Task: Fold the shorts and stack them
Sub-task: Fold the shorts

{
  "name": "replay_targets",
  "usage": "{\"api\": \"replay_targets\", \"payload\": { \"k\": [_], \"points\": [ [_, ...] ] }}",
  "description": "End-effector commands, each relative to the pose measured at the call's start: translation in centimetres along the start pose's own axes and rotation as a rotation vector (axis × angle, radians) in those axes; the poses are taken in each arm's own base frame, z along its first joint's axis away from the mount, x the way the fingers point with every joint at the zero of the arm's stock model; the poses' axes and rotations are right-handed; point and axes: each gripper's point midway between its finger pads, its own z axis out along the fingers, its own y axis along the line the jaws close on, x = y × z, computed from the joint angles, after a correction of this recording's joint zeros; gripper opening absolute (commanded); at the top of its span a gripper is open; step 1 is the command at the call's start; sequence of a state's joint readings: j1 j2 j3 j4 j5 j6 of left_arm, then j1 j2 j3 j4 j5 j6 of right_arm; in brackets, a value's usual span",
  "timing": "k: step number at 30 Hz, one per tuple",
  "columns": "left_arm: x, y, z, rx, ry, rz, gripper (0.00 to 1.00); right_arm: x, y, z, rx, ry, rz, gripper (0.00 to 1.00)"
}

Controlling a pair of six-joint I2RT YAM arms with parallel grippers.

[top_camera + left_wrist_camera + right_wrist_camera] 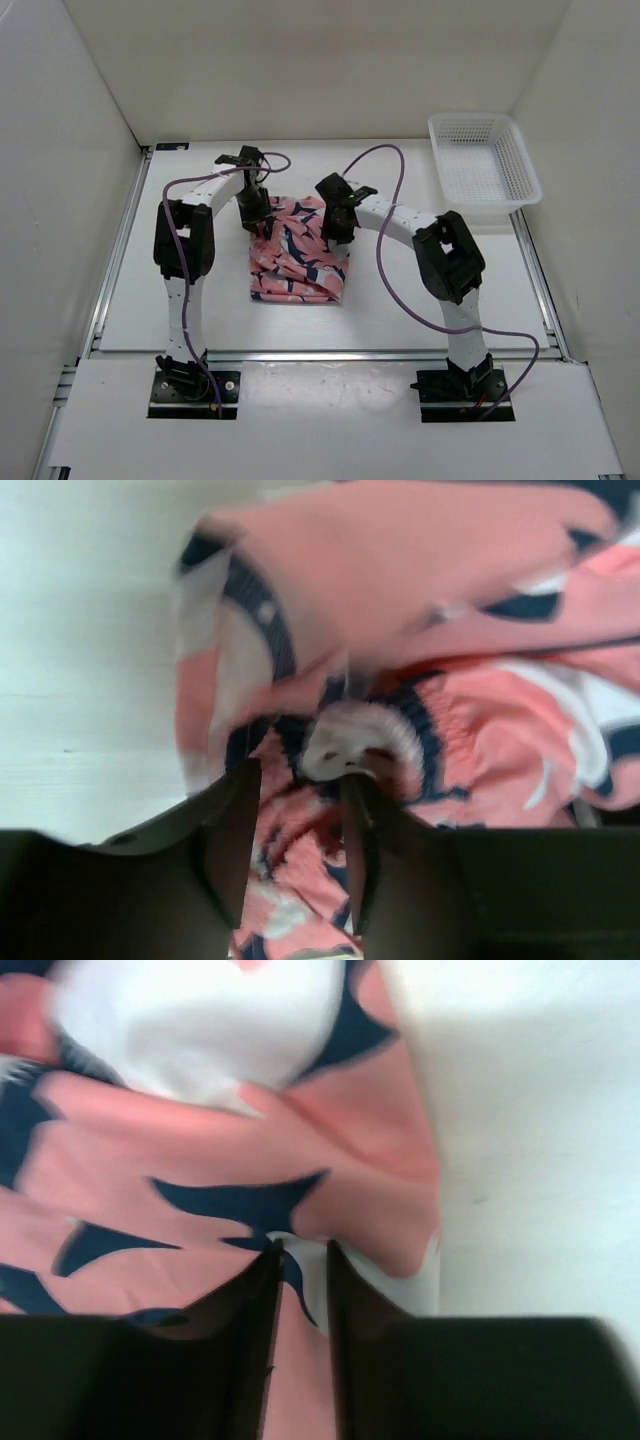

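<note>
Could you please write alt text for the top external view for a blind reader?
Salmon-pink fabric shorts printed with navy-and-white shark shapes lie centre frame, with the left pincer and right pincer down at their left and right sides. A white mesh basket sits far right.

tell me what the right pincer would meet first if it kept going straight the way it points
The shorts: the right pincer points down into the fabric, which sits between its fingers. The table should lie right beneath, though depth is hard to judge.
</note>
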State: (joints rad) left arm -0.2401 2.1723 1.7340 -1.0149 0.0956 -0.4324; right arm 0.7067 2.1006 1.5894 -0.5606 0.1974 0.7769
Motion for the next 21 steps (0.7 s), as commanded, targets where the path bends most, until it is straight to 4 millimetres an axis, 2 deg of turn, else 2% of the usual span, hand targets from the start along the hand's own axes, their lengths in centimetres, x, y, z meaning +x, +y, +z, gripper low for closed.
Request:
{"api": "replay_targets", "payload": {
  "k": [1, 2, 3, 4, 5, 6, 7, 8, 9, 10, 11, 12, 13, 14, 15, 17, 19, 20, 21],
  "points": [
    [-2.2, -2.3, -4.6, 0.05, -0.088, 0.032, 0.52, -6.0, 1.0, -6.9, -0.05, -0.187, -0.001, 0.47],
    [-3.1, -2.6, -6.1, 0.055, -0.128, 0.035, 0.59, -6.9, 1.2, -8.5, -0.067, -0.226, -0.011, 0.59],
    [-3.4, -2.4, -7.2, 0.041, -0.152, 0.034, 0.63, -7.6, 1.2, -10.1, -0.078, -0.26, -0.035, 0.76],
    [-3.1, -2.3, -9.3, 0.041, -0.175, 0.044, 0.7, -8.7, 1.3, -13.3, -0.109, -0.317, -0.021, 0.81],
    [-3.2, -2.3, -10.8, 0.043, -0.203, 0.045, 0.78, -8.6, 0.6, -14.4, -0.098, -0.333, -0.034, 0.84],
    [-3.2, -2.2, -12.1, 0.041, -0.231, 0.045, 0.83, -9.5, -0.4, -17.4, -0.089, -0.402, -0.023, 0.85],
    [-2.9, -2.3, -14.9, 0.065, -0.287, 0.058, 0.89, -9.6, -1.2, -18.7, -0.073, -0.428, -0.015, 0.87],
    [-2.1, -1.7, -15.7, 0.053, -0.293, 0.056, 0.94, -9.0, -3.0, -19.1, -0.031, -0.427, -0.019, 0.89],
    [-1.6, -1.6, -17.0, 0.064, -0.316, 0.058, 0.95, -9.5, -4.6, -21.6, -0.028, -0.475, 0.01, 0.93],
    [-1.2, -1.3, -18.0, 0.063, -0.34, 0.057, 0.99, -9.4, -6.0, -22.4, -0.004, -0.488, 0.025, 0.96],
    [-0.2, -0.3, -20.0, 0.066, -0.382, 0.035, 0.99, -8.4, -8.1, -22.5, 0.051, -0.469, 0.019, 0.97],
    [0.3, 0.5, -21.0, 0.069, -0.402, 0.021, 1.0, -8.6, -10.0, -24.2, 0.067, -0.496, 0.052, 1.0],
    [1.2, 0.9, -23.6, 0.1, -0.473, 0.006, 1.0, -8.3, -11.4, -24.8, 0.099, -0.499, 0.055, 1.0],
    [1.7, 1.6, -24.3, 0.097, -0.5, -0.004, 1.0, -7.9, -12.8, -25.2, 0.135, -0.501, 0.055, 1.0],
    [2.4, 2.5, -24.3, 0.088, -0.508, -0.032, 1.0, -7.2, -15.4, -26.1, 0.2, -0.508, 0.077, 1.0],
    [4.4, 3.9, -26.2, 0.088, -0.571, -0.057, 1.0, -6.6, -18.2, -27.5, 0.249, -0.527, 0.108, 1.0],
    [5.5, 4.1, -27.4, 0.111, -0.613, -0.068, 1.0, -5.2, -20.1, -27.4, 0.292, -0.511, 0.119, 1.0],
    [6.4, 4.5, -28.8, 0.125, -0.659, -0.078, 1.0, -4.8, -21.1, -28.0, 0.297, -0.523, 0.138, 0.99],
    [7.0, 4.8, -28.8, 0.127, -0.664, -0.078, 1.0, -4.4, -21.5, -28.1, 0.307, -0.527, 0.13, 0.99]
  ]
}}
